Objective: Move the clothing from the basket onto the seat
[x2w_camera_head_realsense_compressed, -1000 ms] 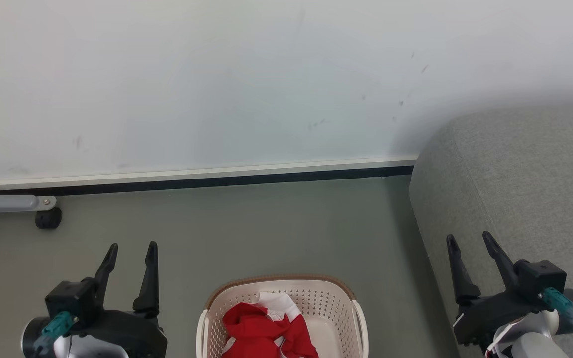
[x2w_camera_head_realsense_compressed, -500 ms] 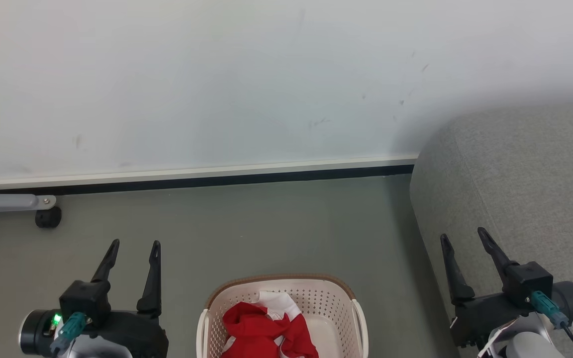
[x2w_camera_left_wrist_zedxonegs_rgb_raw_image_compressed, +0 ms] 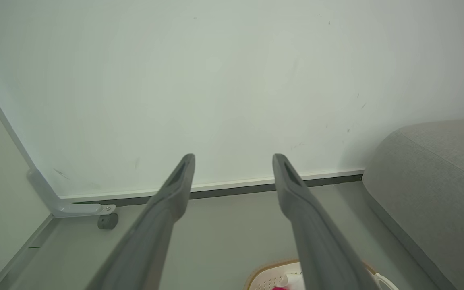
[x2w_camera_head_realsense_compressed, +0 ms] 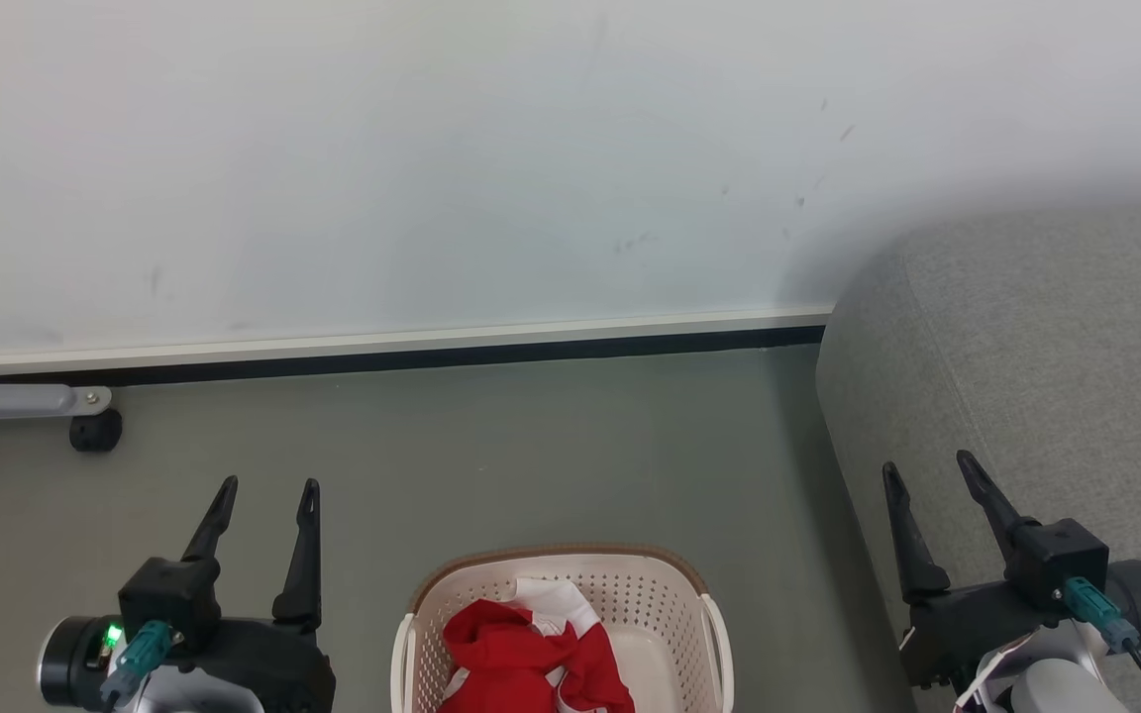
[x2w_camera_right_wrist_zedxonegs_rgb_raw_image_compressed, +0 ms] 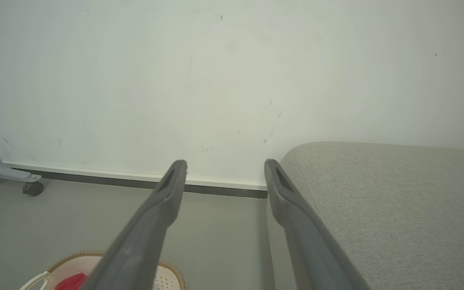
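Observation:
The cream-white basket [x2w_camera_head_realsense_compressed: 660, 599] with its brown rim stands on the floor at the bottom middle of the head view, cut off by the frame edge. Red clothing [x2w_camera_head_realsense_compressed: 506, 649] with white panels lies bunched inside it. The grey couch seat [x2w_camera_head_realsense_compressed: 1046, 356] rises at the right. My left gripper [x2w_camera_head_realsense_compressed: 266, 487] hovers open to the basket's left, holding nothing. My right gripper [x2w_camera_head_realsense_compressed: 927, 467] is open in front of the couch's side, also holding nothing. The left wrist view catches the basket's rim [x2w_camera_left_wrist_zedxonegs_rgb_raw_image_compressed: 264, 269] low down; the right wrist view shows the basket [x2w_camera_right_wrist_zedxonegs_rgb_raw_image_compressed: 71, 268] and the seat [x2w_camera_right_wrist_zedxonegs_rgb_raw_image_compressed: 397, 201].
A white wall with a dark skirting strip [x2w_camera_head_realsense_compressed: 402, 361] runs behind the grey floor [x2w_camera_head_realsense_compressed: 531, 456]. A grey metal leg with a black caster [x2w_camera_head_realsense_compressed: 95, 432] stands at the far left by the wall.
The right gripper has stayed more or less in place. The left gripper turned a little a second ago and has held still since.

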Motion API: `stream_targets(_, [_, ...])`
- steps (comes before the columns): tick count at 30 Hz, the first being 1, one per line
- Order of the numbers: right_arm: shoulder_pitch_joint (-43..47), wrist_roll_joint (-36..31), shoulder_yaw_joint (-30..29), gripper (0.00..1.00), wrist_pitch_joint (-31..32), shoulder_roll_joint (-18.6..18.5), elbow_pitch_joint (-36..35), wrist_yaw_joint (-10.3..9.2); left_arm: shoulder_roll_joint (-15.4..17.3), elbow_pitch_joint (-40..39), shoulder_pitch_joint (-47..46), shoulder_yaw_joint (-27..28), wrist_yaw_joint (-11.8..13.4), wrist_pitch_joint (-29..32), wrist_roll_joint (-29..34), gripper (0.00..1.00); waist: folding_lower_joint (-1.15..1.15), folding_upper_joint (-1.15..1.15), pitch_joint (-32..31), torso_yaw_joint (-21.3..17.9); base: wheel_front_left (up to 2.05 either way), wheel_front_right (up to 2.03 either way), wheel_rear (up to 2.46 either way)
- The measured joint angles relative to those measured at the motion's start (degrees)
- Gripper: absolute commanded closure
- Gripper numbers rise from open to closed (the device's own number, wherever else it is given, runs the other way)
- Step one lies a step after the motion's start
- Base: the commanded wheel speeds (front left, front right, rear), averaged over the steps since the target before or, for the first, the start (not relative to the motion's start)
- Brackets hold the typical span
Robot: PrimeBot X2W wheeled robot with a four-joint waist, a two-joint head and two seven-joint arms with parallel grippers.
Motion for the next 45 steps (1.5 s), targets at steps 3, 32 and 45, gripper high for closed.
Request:
stream_targets(3, [0.0,0.32,-0.11,0.0,0.0,0.05,-0.33,0.09,0.01,-0.36,0.01,0.01,0.04,0.07,0.08,0.0,0.0,0.0,0.24,0.0,0.0,0.0,0.0])
stream_targets(32, [-9.38,0.51,-1.19,0.0,-0.03,2.93,-8.29,0.24,-1.96,-0.34,-7.19,-4.41,-0.8,2.35,3.25,0.0,0.01,0.0,14.71,-3.04,0.0,0.0,0.0])
stream_targets(45, [-15.31,-0.27,-1.19,0.0,-0.44,5.48,-11.39,0.18,-2.48,7.22,-14.24,-9.5,-4.3,5.71,6.5,0.0,0.02,0.01,24.01,-5.74,0.0,0.0,0.0])
